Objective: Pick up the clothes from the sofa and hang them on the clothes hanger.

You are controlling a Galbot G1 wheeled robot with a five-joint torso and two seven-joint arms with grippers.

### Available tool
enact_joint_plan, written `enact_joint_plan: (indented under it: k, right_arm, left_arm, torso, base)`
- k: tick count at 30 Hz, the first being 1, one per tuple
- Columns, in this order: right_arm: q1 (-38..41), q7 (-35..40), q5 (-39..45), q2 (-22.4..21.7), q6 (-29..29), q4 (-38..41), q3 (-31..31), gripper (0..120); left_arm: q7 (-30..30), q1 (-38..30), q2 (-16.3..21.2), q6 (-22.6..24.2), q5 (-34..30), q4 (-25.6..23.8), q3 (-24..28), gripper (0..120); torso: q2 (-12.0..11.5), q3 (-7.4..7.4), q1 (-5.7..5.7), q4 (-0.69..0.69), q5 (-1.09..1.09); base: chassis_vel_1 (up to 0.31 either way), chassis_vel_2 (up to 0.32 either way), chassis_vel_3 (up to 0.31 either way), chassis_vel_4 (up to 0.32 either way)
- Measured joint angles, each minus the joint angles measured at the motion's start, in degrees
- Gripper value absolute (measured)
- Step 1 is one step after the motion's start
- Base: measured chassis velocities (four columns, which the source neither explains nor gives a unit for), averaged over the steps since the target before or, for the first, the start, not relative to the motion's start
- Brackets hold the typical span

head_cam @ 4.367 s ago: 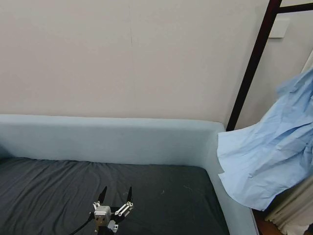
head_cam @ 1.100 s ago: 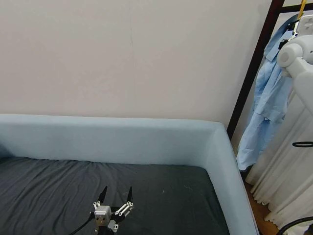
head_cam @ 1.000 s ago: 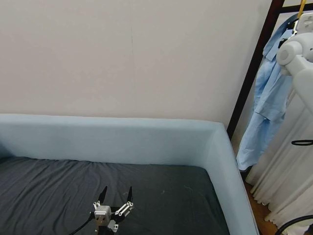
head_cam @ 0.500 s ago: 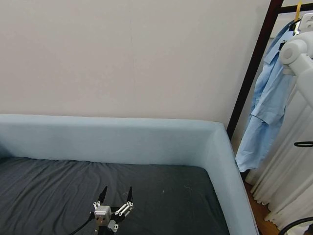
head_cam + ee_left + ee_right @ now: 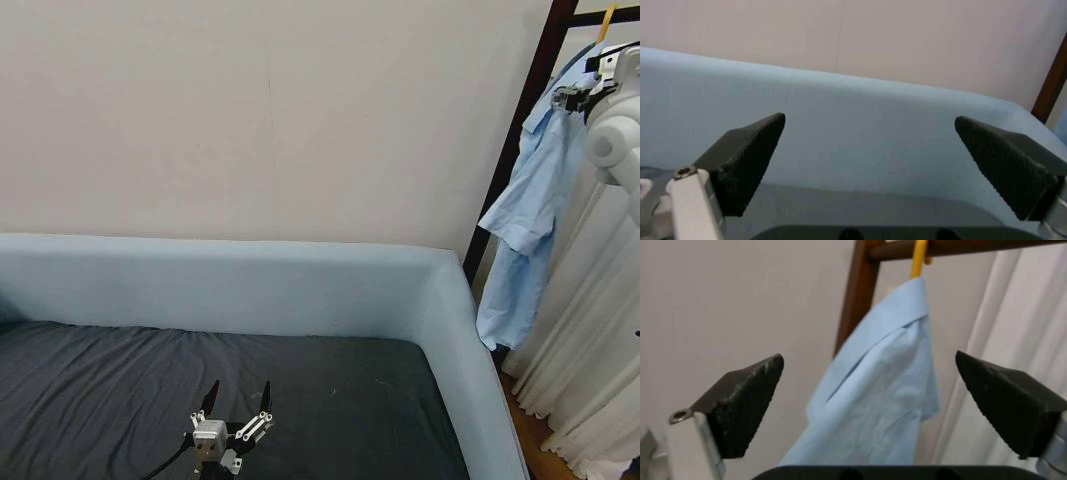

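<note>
shirt (image 5: 520, 200) now hangs on the rack (image 5: 520, 120) by its yellow hook (image 5: 919, 255). right gripper (image 5: 868, 360) has let go, fingers wide. job looks done. left gripper (image 5: 238, 395) waits open over the sofa (image 5: 250, 290).

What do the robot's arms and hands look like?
The left hand has a silver body, white links, a black cable and two black, wedge-shaped, textured fingers. The right hand has the same fingers; the right arm is white with a rounded joint.

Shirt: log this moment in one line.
shirt: on hanger, on rack | right gripper: open, facing shirt, apart | left gripper: open, low over sofa
</note>
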Motion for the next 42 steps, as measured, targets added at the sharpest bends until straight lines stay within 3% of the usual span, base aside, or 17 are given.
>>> enact_joint_plan:
  k: [5,10,14,20,26,30,35,38,40,42]
  right_arm:
    - [-8.56,-4.53,5.38,-4.36,4.34,8.78,6.83,100]
    - [-23.01,-10.49,15.90,-11.45,10.88,21.99,16.36,100]
    - [-29.73,-10.75,21.96,-13.34,12.04,28.00,19.81,100]
    - [-42.67,-11.58,19.41,-12.08,15.25,32.26,22.30,100]
    - [-58.98,-13.68,6.97,-5.64,19.55,31.36,25.96,100]
    - [-73.26,-17.23,-1.07,-0.18,22.89,29.90,32.64,100]
    - [-83.87,-19.72,-9.56,5.10,25.22,30.19,39.12,100]
    - [-93.31,-19.86,-22.05,12.91,26.82,30.95,44.44,100]
    - [-98.82,-21.10,-29.33,17.72,30.99,30.81,47.17,100]
    - [-101.95,-22.14,-32.96,20.16,33.95,30.64,48.87,100]
  left_arm:
    - [0.00,0.00,0.00,0.00,0.00,0.00,0.00,100]
    - [0.00,0.00,0.00,0.00,0.00,0.00,0.00,100]
    - [0.00,0.00,0.00,-0.01,0.00,0.00,0.00,100]
    - [0.00,0.00,0.00,-0.01,0.00,0.00,0.00,100]
    - [0.00,0.00,0.00,-0.01,0.00,0.00,0.00,100]
    - [0.01,0.00,0.01,-0.01,0.00,0.00,0.00,100]
    - [0.00,-0.01,0.00,-0.01,0.00,0.00,0.00,100]
    - [0.00,-0.01,0.01,-0.01,-0.01,0.00,0.00,100]
    - [0.00,-0.01,0.01,-0.01,-0.01,0.00,0.01,100]
    - [-0.01,0.00,0.00,-0.01,-0.01,0.00,0.00,100]
  torso:
    - [0.00,0.00,0.00,-0.01,0.01]
    - [0.00,-0.01,0.00,-0.03,0.01]
    - [0.00,-0.01,-0.01,-0.02,-0.01]
    - [-0.01,0.00,0.00,0.00,0.01]
    - [-0.01,0.00,0.00,0.01,-0.01]
    - [-0.01,0.00,0.00,-0.02,0.01]
    - [-0.01,0.00,-0.01,-0.01,0.00]
    - [0.00,0.00,-0.01,-0.02,0.01]
    - [-0.01,0.00,-0.01,-0.01,0.02]
    - [-0.01,-0.01,-0.01,-0.02,0.01]
  base:
    - [0.000,0.000,0.000,0.000]
    - [0.000,0.000,0.000,0.000]
    - [0.000,0.000,0.000,0.000]
    - [0.000,0.000,0.000,0.000]
    - [0.000,0.000,0.000,0.000]
    - [0.000,0.000,0.000,0.000]
    - [0.000,0.000,0.000,0.000]
    - [0.000,0.000,0.000,0.000]
    - [0.000,0.000,0.000,0.000]
    - [0.000,0.000,0.000,0.000]
